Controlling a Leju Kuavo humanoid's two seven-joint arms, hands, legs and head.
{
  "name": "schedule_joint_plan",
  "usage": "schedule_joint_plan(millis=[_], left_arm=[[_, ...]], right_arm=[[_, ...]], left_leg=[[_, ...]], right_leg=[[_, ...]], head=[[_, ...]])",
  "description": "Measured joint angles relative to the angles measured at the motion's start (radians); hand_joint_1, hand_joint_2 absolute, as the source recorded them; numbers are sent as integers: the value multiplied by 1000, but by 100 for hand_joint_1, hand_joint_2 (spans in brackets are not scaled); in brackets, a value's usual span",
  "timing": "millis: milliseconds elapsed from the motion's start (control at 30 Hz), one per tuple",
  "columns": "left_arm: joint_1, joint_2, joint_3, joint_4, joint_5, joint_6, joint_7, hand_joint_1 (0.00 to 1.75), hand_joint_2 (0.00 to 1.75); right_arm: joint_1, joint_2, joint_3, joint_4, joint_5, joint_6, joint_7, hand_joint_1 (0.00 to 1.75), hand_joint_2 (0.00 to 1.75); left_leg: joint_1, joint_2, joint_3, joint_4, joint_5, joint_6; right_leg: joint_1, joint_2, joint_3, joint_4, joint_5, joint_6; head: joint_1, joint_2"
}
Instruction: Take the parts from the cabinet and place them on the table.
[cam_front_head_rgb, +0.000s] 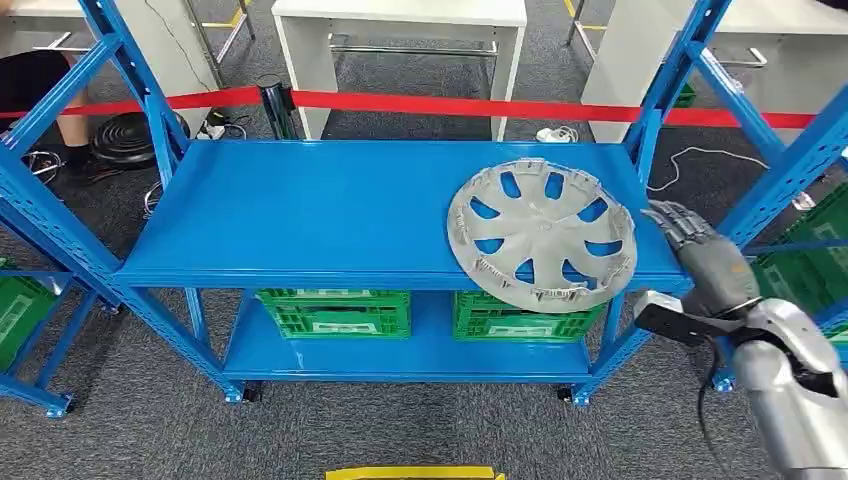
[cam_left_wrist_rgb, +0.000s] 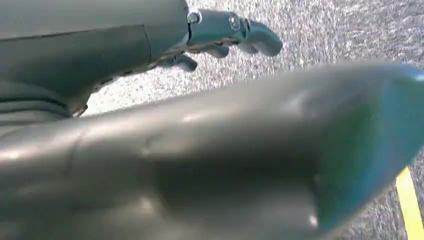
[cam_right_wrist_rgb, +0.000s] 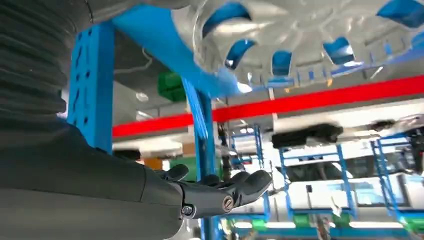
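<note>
At the right end of the blue shelf (cam_front_head_rgb: 330, 205), just outside its front corner post, the right robot hand (cam_front_head_rgb: 692, 240) hovers with its fingers loosely apart and nothing in them; the right wrist view shows the same robot hand (cam_right_wrist_rgb: 220, 192) flat and empty, held clear of the part. From that robot hand the silver wheel cover (cam_front_head_rgb: 541, 235) lies at about nine o'clock in the head view, near but not touching, with the post (cam_front_head_rgb: 640, 160) close by between reach and rim. The cover is a round disc, so it has no real long axis and points no particular way; it rests flat on the shelf, spokes and cut-outs facing up, and its near edge juts a little past the shelf's front lip. That overhanging rim looks like the likeliest place to take hold, judged from here.

The left robot hand (cam_left_wrist_rgb: 225, 32) hangs over grey carpet with fingers slightly curled around nothing, so the right arm seems much the nearer. Green crates (cam_front_head_rgb: 335, 312) sit on the lower shelf, at six o'clock from the cover.
</note>
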Motion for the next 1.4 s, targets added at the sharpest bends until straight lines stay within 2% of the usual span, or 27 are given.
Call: schedule_joint_plan(millis=[133,333,567,667,967,1400], left_arm=[[-3,0,0,0,0,-3,3,0,0],[-3,0,0,0,-6,-3,11,0,0],[-6,2,0,0,-6,-1,9,0,0],[-6,3,0,0,-6,-1,9,0,0],[-6,4,0,0,-6,0,8,0,0],[1,4,0,0,0,6,-1,0,0]], right_arm=[[-36,41,41,93,10,22,2,0,175],[-128,55,97,303,29,20,-28,0,175],[-255,67,190,557,117,-94,6,0,175],[-280,73,217,614,139,-148,18,0,175],[-311,82,247,692,155,-173,23,0,175],[-325,82,257,718,168,-183,40,0,175]], left_leg=[[0,0,0,0,0,0],[0,-1,-1,0,0,0],[0,-1,-1,0,0,-1],[0,-1,-1,0,1,-1],[0,-1,-1,0,1,-1],[0,-1,-1,0,1,-1]], right_leg=[[0,-1,0,0,0,0],[0,-1,0,1,0,0],[0,-1,0,1,0,0],[0,-1,0,1,0,0],[0,-1,0,1,0,0],[0,-1,0,1,0,0]], head=[[0,0],[0,0],[0,0],[0,0],[0,0],[0,0]])
